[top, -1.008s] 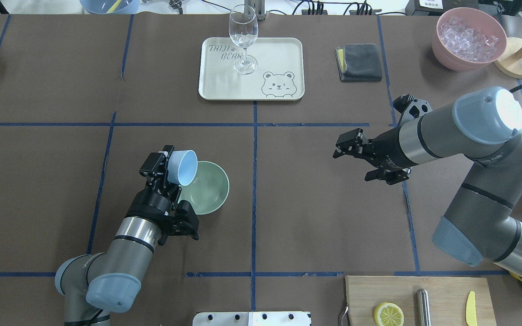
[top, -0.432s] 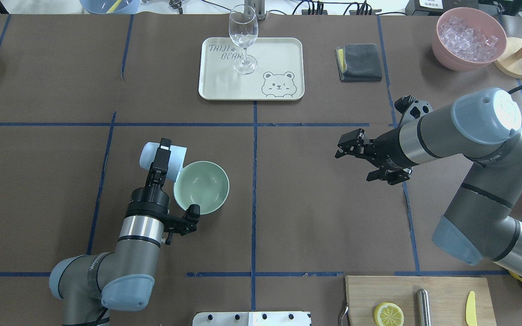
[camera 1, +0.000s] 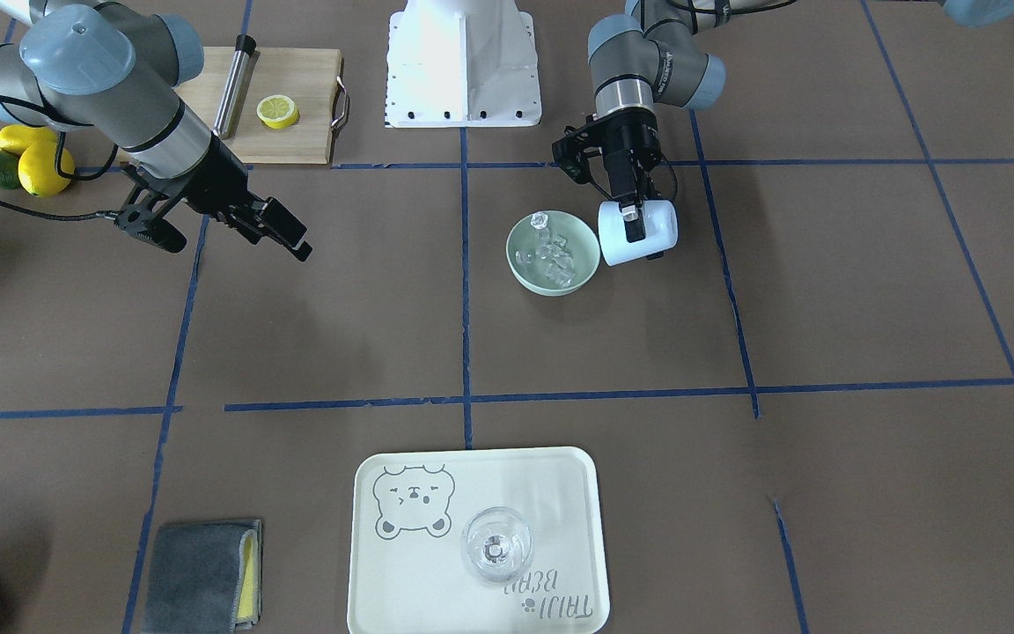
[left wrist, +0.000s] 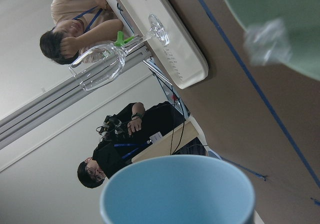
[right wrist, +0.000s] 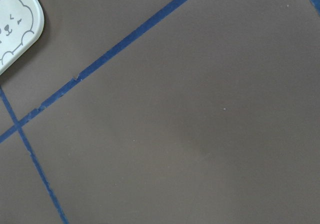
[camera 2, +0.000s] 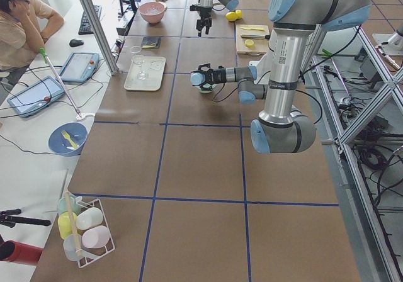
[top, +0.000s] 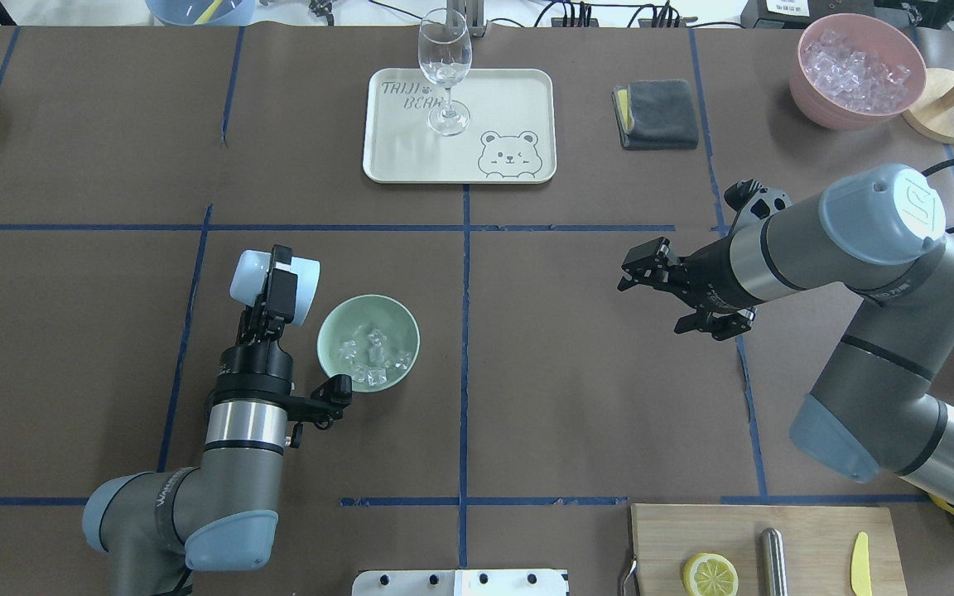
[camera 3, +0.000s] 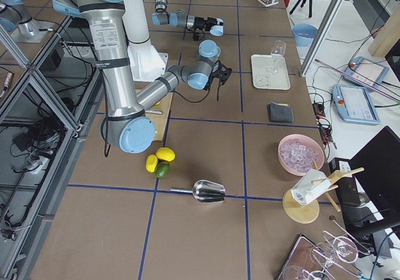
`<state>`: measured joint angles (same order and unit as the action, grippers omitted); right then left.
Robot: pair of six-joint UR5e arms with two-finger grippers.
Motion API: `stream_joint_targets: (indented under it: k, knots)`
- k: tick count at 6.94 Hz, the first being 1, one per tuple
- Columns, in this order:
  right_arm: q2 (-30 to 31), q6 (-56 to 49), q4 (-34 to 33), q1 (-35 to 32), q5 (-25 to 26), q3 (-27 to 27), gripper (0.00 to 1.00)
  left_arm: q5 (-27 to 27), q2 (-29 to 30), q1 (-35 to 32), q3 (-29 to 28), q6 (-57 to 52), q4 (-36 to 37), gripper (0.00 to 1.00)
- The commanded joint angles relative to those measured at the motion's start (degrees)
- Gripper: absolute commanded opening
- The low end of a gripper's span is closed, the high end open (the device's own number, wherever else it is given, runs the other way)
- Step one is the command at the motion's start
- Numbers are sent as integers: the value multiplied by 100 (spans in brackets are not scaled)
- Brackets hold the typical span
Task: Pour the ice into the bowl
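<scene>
Left gripper (top: 277, 288) pinched across the light blue cup (top: 247, 277), held on its side just beside the mint-green bowl (top: 405, 319), off the rim on the bowl's left in the overhead view. Swung back from a second ago, when tipped mouth-first over an empty-looking bowl; now the ice (top: 369, 356) lying inside as a loose heap of clear cubes (one near the robot-side rim in the front view, perched or falling, cannot tell). Judged: pour as good as done, with only righting and parking the cup left; whether any cube lingers inside the cup, cannot tell. Right gripper (top: 651, 305) spread wide, nothing held, hovering well apart across the blue tape line (top: 464, 372), barely shifted. Around, from big to small: wooden cutting board (top: 816, 538) at the near edge, bear-printed tray (top: 518, 91) at the far side, pink container (top: 808, 99) of whitish ice, folded grey cloth (top: 659, 112), wine glass (top: 445, 58) on the tray, lemon half (top: 710, 574) on the board. All well apart from the bowl; none judged in the way.
</scene>
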<state>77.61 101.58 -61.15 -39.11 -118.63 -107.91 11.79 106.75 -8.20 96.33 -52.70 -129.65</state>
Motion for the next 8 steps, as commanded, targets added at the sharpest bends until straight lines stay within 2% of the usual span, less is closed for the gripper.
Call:
stream_joint_targets:
  k: [1,3,6,8]
  knots:
    - [35,11,-2,0,-3,51,100,-107,4,73,-158,-48,1,0]
    - [35,3,-2,0,-3,51,100,-98,30,125,-98,-30,-60,0]
    - [0,-15,15,-9,-3,24,100,24,-48,100,0,373,-1323,0]
    - [-53,-32,15,0,41,16,100,261,-119,91,-9,1040,-1397,0]
